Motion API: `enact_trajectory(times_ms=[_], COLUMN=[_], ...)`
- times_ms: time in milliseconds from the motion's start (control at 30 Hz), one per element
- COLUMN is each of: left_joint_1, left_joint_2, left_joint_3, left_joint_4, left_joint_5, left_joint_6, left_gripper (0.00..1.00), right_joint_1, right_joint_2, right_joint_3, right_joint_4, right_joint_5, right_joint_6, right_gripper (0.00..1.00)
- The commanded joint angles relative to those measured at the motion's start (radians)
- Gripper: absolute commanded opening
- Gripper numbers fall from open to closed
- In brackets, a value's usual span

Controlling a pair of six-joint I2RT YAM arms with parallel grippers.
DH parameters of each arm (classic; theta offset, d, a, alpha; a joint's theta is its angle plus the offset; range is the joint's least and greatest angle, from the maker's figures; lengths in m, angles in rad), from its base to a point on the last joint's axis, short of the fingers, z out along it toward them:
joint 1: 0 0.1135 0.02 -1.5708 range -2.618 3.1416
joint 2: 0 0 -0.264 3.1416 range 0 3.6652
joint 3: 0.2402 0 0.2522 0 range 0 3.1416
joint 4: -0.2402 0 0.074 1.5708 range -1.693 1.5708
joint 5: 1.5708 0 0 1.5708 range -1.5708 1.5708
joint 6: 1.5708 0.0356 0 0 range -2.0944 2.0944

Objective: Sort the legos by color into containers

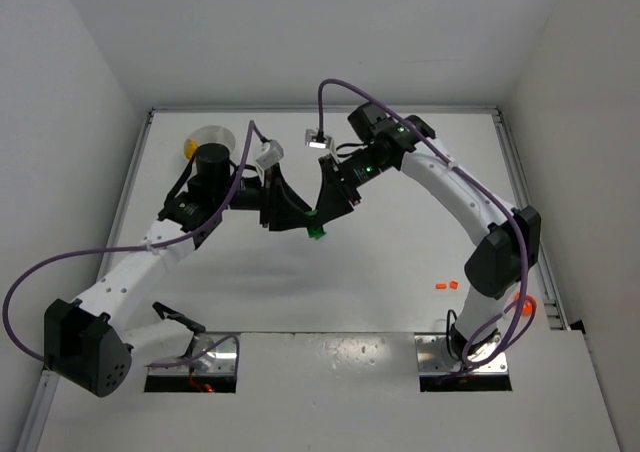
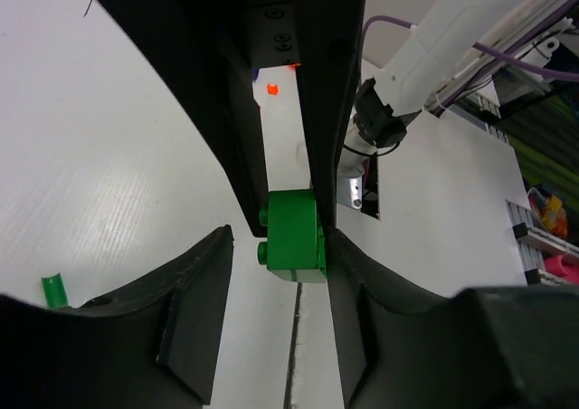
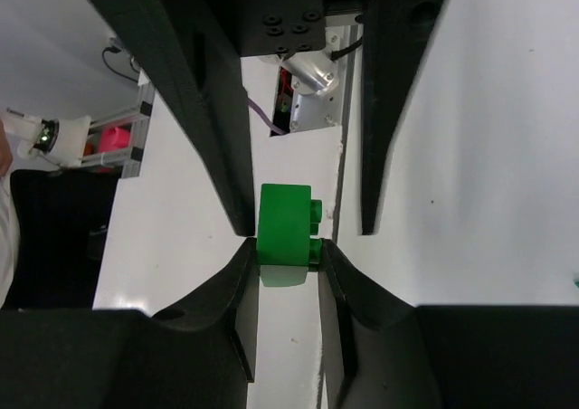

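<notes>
white counter (image 1: 400, 232), green brick (image 3: 286, 217) pinched at one end

pale walls (image 1: 300, 32) close in the counter on three sides, and two arms reach in from the near edge to meet over its centre. the green brick is there, studs pointing sideways. it is clamped at one end between the fingertips of the right tool (image 3: 285, 251), which is closed on it. the brick is held well above the surface. the left tool (image 2: 279, 246) faces the right one from the other side and straddles the same brick with its jaws parted. in the left wrist view one finger is at the brick's smooth side, and a clear gap shows between the other finger and the studs.

a small green piece (image 2: 54, 290) lies on the counter just beside the left tool. two orange bricks (image 1: 446, 285) lie close together well to the right, nearer the front. a rounder orange piece (image 1: 524, 303) sits by the right edge, next to the right arm (image 1: 470, 202). the dish (image 1: 214, 134) stands in the far left corner, partly hidden by the left arm (image 1: 150, 247). a yellow piece (image 1: 190, 149) is at its near-left rim; which section it is in cannot be told.
</notes>
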State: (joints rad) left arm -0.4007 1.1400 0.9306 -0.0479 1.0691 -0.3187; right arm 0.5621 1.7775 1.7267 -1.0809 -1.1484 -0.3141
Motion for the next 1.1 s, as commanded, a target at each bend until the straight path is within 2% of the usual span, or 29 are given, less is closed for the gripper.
enact_trajectory(times_ms=[0,133,267,433,500,533,567,600,667,767,867,900,967,1000,1067], left_joint_1=[-0.010,-0.010,-0.010,0.037,0.062,0.062,0.062,0.071,0.080,0.132,0.172,0.172,0.198,0.198,0.209], left_joint_2=[0.003,0.003,0.003,-0.008,-0.008,-0.008,0.003,0.003,0.003,0.023,0.075,0.093,0.165,0.193,0.249], left_joint_3=[0.051,0.051,0.051,0.051,0.051,0.062,0.062,0.073,0.073,0.073,0.115,0.132,0.206,0.235,0.292], left_joint_4=[0.017,0.017,-0.007,-0.033,-0.056,-0.066,-0.087,-0.101,-0.125,-0.139,-0.139,-0.139,-0.139,-0.139,-0.139], left_joint_5=[0.029,0.038,0.002,-0.047,-0.070,-0.080,-0.101,-0.124,-0.213,-0.302,-0.466,-0.580,-0.714,-0.845,-0.963], left_joint_6=[0.020,0.029,0.041,0.061,0.061,0.072,0.087,0.098,0.122,0.144,0.167,0.167,0.167,0.167,0.155], left_gripper=[0.49,0.33,0.25,0.16,0.13,0.12,0.09,0.07,0.01,0.00,0.00,0.00,0.00,0.00,0.00], right_joint_1=[0.015,0.024,0.013,-0.019,-0.028,-0.042,-0.042,-0.066,-0.096,-0.165,-0.215,-0.226,-0.245,-0.260,-0.283], right_joint_2=[0.000,0.000,-0.012,-0.075,-0.102,-0.113,-0.122,-0.139,-0.161,-0.210,-0.249,-0.259,-0.286,-0.286,-0.302], right_joint_3=[0.028,0.017,-0.018,-0.050,-0.062,-0.075,-0.075,-0.075,-0.084,-0.130,-0.179,-0.193,-0.243,-0.260,-0.308], right_joint_4=[0.053,0.084,0.159,0.216,0.225,0.234,0.234,0.245,0.271,0.280,0.270,0.269,0.269,0.269,0.269], right_joint_5=[-0.001,0.019,0.056,0.165,0.203,0.225,0.267,0.286,0.349,0.439,0.560,0.591,0.671,0.694,0.740], right_joint_6=[-0.003,0.032,0.127,0.181,0.202,0.214,0.214,0.228,0.273,0.282,0.254,0.245,0.230,0.216,0.204], right_gripper=[0.00,0.00,0.20,0.31,0.39,0.45,0.55,0.58,0.63,0.67,0.72,0.72,0.75,0.75,0.75])
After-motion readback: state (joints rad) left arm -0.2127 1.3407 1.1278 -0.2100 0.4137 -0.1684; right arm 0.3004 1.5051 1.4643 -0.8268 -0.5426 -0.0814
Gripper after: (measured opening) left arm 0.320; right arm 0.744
